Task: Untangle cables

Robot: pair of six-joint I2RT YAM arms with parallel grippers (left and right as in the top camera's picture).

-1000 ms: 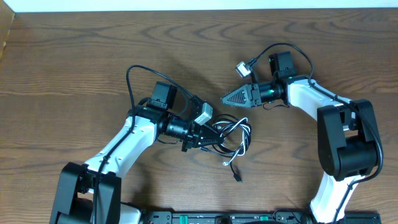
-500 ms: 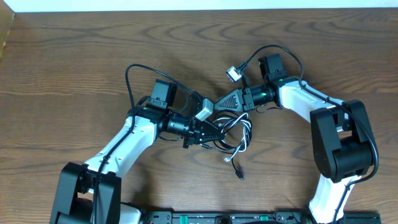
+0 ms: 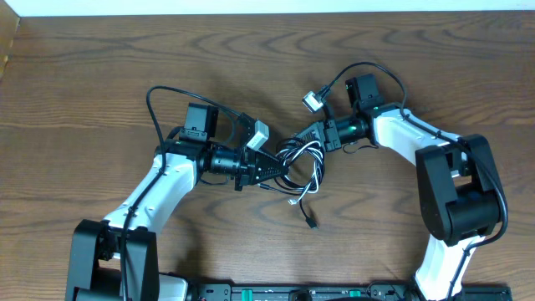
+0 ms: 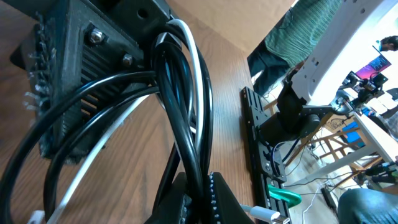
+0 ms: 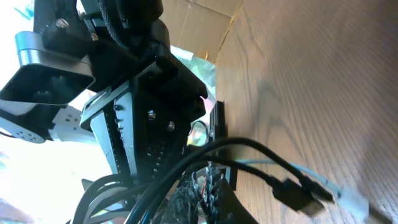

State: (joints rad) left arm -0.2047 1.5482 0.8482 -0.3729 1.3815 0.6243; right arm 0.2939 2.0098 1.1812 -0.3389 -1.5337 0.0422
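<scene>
The black and white cables point(image 3: 306, 164) hang in one tangle above mid table between both grippers. My left gripper point(image 3: 280, 170) is shut on a bunch of black strands point(image 4: 186, 118), and a white strand point(image 4: 194, 68) loops beside them. My right gripper point(image 3: 305, 138) is shut at the tangle's upper edge, with a black strand running to its tips point(image 5: 208, 186). I cannot tell how much it holds. A black plug point(image 3: 311, 222) and a white plug point(image 3: 292, 203) trail toward the front. The two grippers almost touch.
The robot's own thicker black wires arc over each wrist point(image 3: 159, 104). A black mounting rail point(image 3: 301, 293) runs along the front table edge. Bare wood lies to the left and behind the arms.
My right gripper came left and down to the tangle and closed there. My left arm drew back to the left, dragging the cables and the trailing plugs that way.
</scene>
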